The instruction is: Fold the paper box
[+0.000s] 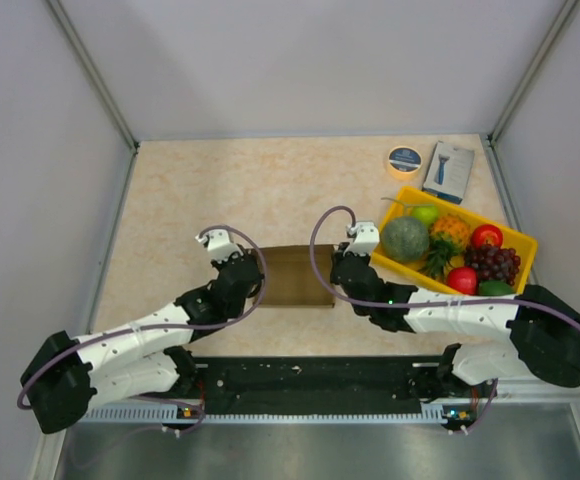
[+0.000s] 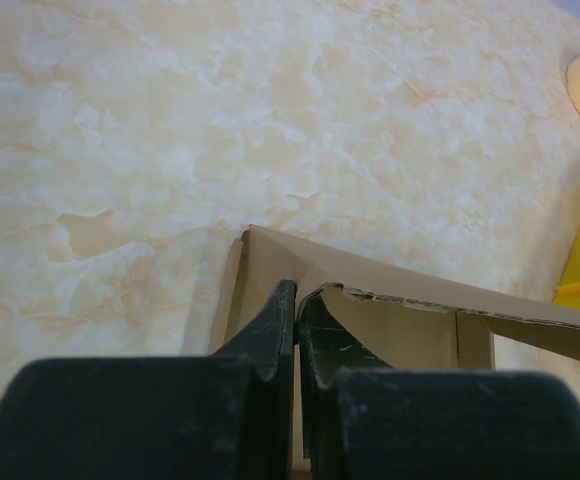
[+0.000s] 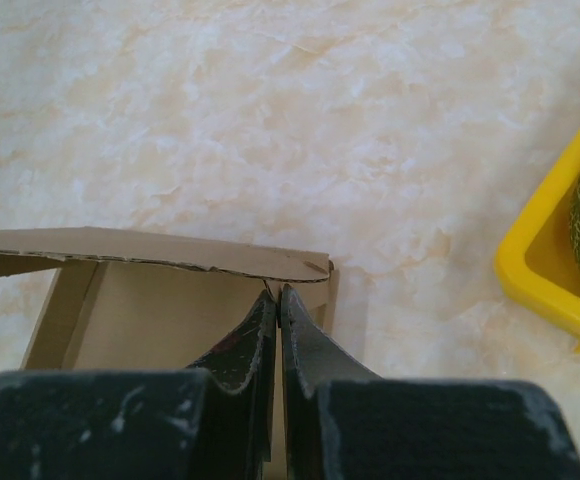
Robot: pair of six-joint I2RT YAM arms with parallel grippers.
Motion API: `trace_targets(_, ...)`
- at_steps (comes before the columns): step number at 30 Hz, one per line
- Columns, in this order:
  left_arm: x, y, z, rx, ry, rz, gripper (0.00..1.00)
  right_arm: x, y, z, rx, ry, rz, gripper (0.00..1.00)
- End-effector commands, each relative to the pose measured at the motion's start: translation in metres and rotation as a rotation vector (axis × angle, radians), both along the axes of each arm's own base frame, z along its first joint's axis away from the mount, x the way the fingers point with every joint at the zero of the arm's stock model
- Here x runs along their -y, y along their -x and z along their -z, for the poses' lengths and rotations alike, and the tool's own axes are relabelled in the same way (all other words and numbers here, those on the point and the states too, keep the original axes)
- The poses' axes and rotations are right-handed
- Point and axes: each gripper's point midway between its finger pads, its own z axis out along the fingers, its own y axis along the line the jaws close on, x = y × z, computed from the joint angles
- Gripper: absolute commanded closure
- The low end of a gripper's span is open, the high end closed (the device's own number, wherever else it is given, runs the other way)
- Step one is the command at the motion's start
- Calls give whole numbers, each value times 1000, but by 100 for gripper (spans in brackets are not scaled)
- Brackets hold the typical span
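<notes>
Beige marbled table [image 1: 270, 190]. The paper box [image 1: 295, 277] sits between the two pincers: a partly formed open brown carton, one long flap raised. Left gripper [image 2: 296, 300] fingers almost together, only a slit, pinching the raised flap near its left end. Right gripper [image 3: 275, 293] likewise clamped on the flap near its right end. Yellow tray [image 1: 525, 243] of fruit [image 1: 406, 238] just right of the right gripper. Tape roll [image 1: 404, 159] and small blue-and-white box [image 1: 448, 170] beyond it, close together.

Beige marbled table [image 1: 220, 190], paper box [image 1: 295, 277] at centre, yellow tray [image 1: 518, 236], tape roll [image 1: 404, 159], blue-and-white box [image 1: 448, 171] far right
</notes>
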Motion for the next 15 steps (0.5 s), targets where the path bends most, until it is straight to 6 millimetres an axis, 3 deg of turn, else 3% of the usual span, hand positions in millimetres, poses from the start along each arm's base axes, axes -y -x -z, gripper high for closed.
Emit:
trace_targets(1,0,14,15,-45,17,33,100,-3,0,-8,-18,-71,82,100)
trace_targets(9,-8,28,31,-59,18,61,100,-11,6,-5,-25,-84,82,100)
trace_targets(15,-6,29,26,-55,11,88,100,-15,7,-14,-21,-78,85,100)
